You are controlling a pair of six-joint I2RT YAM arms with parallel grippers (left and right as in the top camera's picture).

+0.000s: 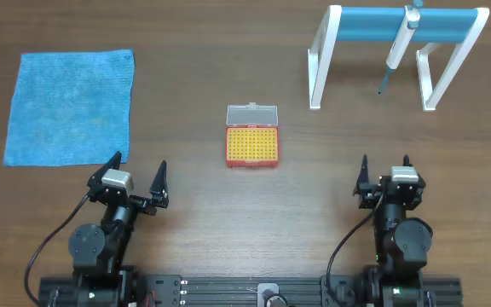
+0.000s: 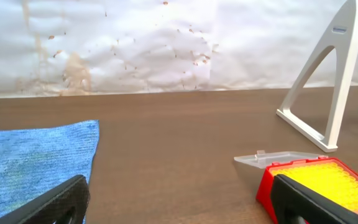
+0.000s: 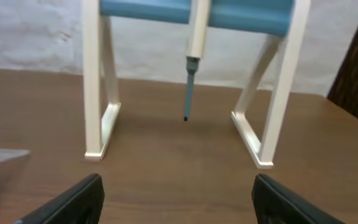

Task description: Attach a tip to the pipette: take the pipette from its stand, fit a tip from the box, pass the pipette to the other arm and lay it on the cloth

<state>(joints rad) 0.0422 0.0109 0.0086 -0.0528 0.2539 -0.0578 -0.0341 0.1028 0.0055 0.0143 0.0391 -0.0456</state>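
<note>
At the far right, the pipette (image 1: pixel 396 51) is hanging on its stand (image 1: pixel 361 24); the tip box (image 1: pixel 252 145) is sitting mid-table, the cloth (image 1: pixel 71 107) lying far left. Nearer, the left gripper (image 1: pixel 139 164) and right gripper (image 1: pixel 384 160) are holding their fingers spread apart.

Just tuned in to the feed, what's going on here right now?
Nothing is being handled yet. Both arms sit near their bases, with the left claw and right claw open and empty. The pipette hangs from its stand at the far right, ahead of the right arm. The tip box lies open in the middle, lid folded back, and the blue cloth is spread flat at the far left.
</note>
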